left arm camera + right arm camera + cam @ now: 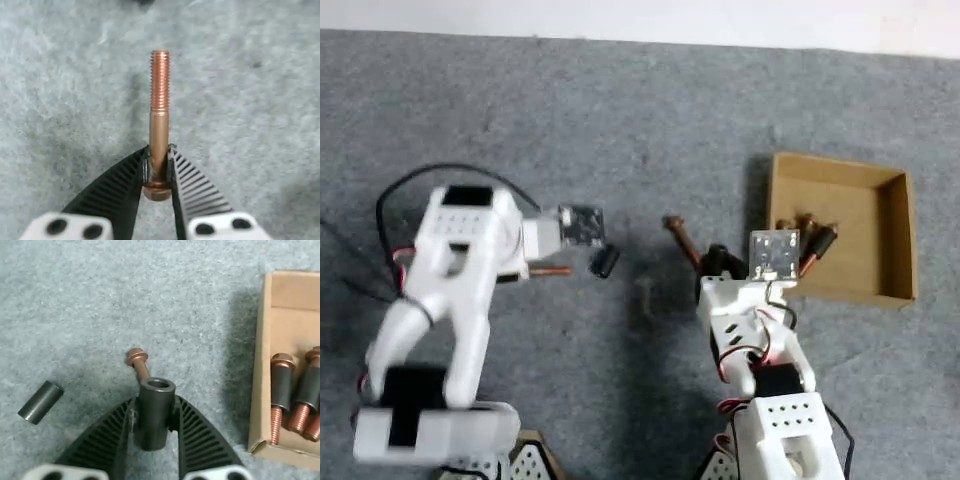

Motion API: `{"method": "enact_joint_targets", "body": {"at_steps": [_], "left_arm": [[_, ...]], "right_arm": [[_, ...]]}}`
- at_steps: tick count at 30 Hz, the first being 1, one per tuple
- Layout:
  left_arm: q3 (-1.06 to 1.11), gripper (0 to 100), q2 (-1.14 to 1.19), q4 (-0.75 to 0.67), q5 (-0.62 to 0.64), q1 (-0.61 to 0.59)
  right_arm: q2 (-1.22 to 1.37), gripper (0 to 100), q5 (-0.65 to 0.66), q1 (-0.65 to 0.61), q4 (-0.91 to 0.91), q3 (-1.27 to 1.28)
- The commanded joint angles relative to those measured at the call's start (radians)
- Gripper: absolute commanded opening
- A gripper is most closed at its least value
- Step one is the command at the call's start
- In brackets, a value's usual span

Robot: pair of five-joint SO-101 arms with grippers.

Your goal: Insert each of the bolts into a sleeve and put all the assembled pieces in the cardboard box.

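My left gripper [158,167] is shut on a copper bolt [159,115] near its head, threaded end pointing away over the grey mat; the same bolt [552,270] sticks out beside the left arm in the high view. My right gripper [154,422] is shut on a dark sleeve [156,410], held upright with its bore showing. A loose bolt [138,363] lies on the mat just beyond that sleeve, also seen from above [682,240]. Another dark sleeve [41,402] lies free between the arms [606,261]. The cardboard box [893,240] holds several assembled pieces [281,390].
The grey mat [620,130] covers the table, with open room toward the far side. The box sits to the right of the right arm, its near wall [260,365] close to the right gripper. Cables trail by the left arm [390,200].
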Motion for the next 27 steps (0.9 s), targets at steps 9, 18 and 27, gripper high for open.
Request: {"method": "enact_joint_targets", "body": {"at_steps": [9,18,27], "left_arm": [[-0.604,18,0.447,0.110,0.373,-0.008],[-0.831,25,0.473,0.224,1.274,-0.012],[-0.748,25,0.483,0.333,2.194,0.054]], "right_arm": [[-0.018,0.6,0.011,0.004,-0.030,-0.015],[-0.018,0.6,0.012,0.004,-0.030,-0.015],[-0.018,0.6,0.012,0.004,-0.030,-0.013]]}}
